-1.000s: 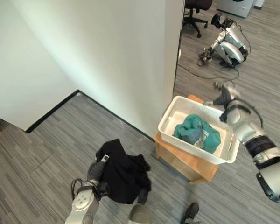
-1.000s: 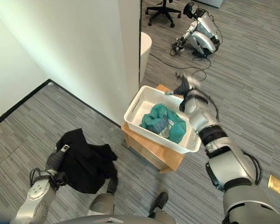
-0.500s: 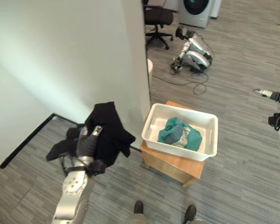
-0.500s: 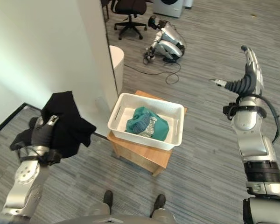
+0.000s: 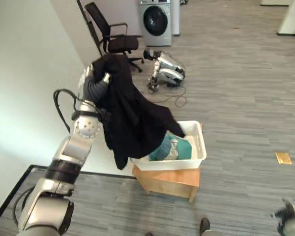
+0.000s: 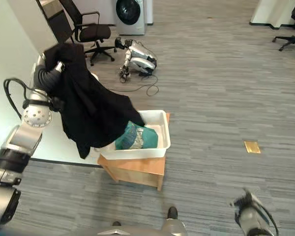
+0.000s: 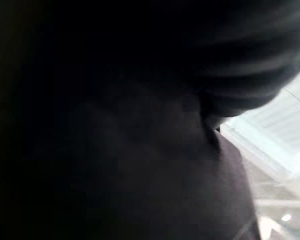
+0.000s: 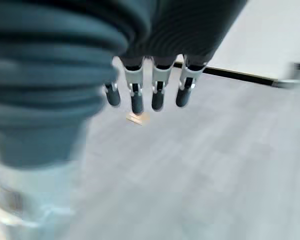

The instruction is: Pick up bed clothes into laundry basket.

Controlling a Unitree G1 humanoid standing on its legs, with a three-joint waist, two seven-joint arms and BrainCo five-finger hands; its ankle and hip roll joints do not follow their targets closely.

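Our left hand (image 5: 96,81), raised at ten o'clock, is wrapped in the black garment (image 5: 132,118), its fingers nearly closed on the cloth. The cloth's hem trails over the white laundry basket (image 5: 199,150) on its wooden bench (image 5: 169,179). A snagged hem could tip the basket. At five o'clock, our right hand (image 8: 150,85) hangs with relaxed fingers over bare floor (image 5: 246,98).

A garment (image 5: 132,118) hangs over the basket (image 5: 199,152) on a stand (image 5: 169,182).
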